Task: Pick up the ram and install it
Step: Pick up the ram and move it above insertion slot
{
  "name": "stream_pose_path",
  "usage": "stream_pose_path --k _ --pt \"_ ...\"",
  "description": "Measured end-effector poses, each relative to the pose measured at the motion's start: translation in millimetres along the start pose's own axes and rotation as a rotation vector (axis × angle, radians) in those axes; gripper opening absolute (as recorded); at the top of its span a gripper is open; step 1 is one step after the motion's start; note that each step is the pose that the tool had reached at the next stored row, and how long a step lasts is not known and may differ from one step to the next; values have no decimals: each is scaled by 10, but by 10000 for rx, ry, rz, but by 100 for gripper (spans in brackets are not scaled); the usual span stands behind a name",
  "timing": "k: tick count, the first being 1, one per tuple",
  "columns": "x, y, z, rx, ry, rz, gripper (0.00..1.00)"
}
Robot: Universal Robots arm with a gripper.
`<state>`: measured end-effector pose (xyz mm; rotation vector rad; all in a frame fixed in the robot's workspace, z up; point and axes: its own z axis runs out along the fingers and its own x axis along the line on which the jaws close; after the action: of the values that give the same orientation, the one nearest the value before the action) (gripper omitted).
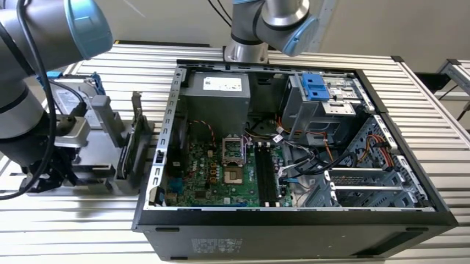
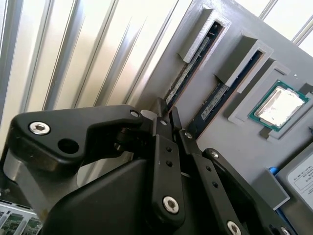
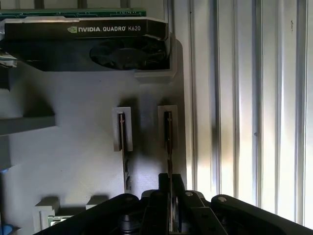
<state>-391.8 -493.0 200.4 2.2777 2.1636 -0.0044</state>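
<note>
Gripper: the gripper [image 3: 169, 178] [image 2: 167, 113] stands over the outer edge of the grey holder [image 3: 73, 147]. Its black fingers [image 3: 163, 188] are drawn in close, with only a thin slit between them.

Hold: the fingers pinch the middle of the ram [image 3: 167, 139] [image 2: 185, 82], one on each flat side, as both wrist views show.

Ram: it stands on edge in the holder's outermost slot, the one nearest the holder's rim. It is still seated there and has not been lifted.

Second stick: another memory stick [image 3: 122, 137] [image 2: 230, 83] stands on edge in the holder's next slot, just beside the ram and parallel to it. Nothing touches it.

Processor: a square silver chip [image 2: 279, 105] lies flat in a recess of the holder, beyond the second stick.

Graphics card: a black card with a fan [image 3: 98, 46] lies along the holder's far end, well apart from the two slots.

Table: a ribbed metal surface [image 3: 244, 122] carries the holder and runs on past the rim nearest the ram.

Computer case: the open case [image 1: 294, 137] lies on the same table, to the exterior view's right of the holder, with its green board facing up.

Arm: the grey arm [image 1: 29, 110] reaches down over the holder.
</note>
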Motion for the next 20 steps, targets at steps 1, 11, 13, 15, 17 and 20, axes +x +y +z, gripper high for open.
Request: stream_pose_path --k 1,11,13,15,17,20 --pt "0 0 -15 0 0 0 0" --pt "0 -2 -139 0 0 4 0" --pt "0 -2 -153 -1 1 4 0" --pt "0 -1 -156 -2 2 4 0" --pt "0 -2 -162 0 0 4 0" --pt "0 -2 -166 1 -1 4 0"
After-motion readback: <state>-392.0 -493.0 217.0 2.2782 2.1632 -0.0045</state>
